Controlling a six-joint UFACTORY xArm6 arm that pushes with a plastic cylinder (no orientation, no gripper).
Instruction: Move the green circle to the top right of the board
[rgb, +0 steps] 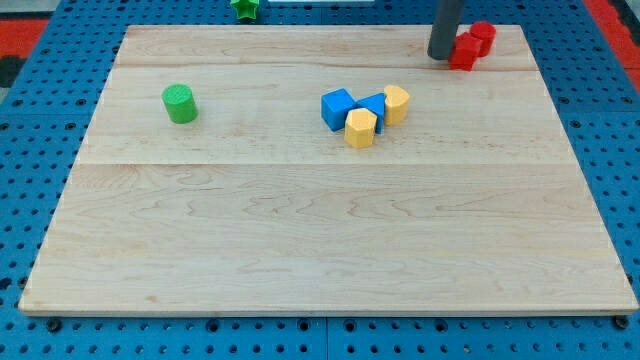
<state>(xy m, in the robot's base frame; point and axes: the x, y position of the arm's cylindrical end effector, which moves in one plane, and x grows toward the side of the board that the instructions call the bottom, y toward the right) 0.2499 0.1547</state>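
Observation:
The green circle (180, 103) is a short green cylinder on the wooden board (320, 240), toward the view's upper left. My tip (441, 56) is the lower end of a dark rod near the view's top right, far to the right of the green circle. It stands just left of two red blocks (470, 45) and seems to touch the nearer one.
A cluster sits near the board's upper middle: a blue cube (338, 108), a second blue block (372, 106), a yellow block (361, 128) and another yellow block (396, 103). A green star-like block (245, 8) lies at the view's top edge, beyond the board.

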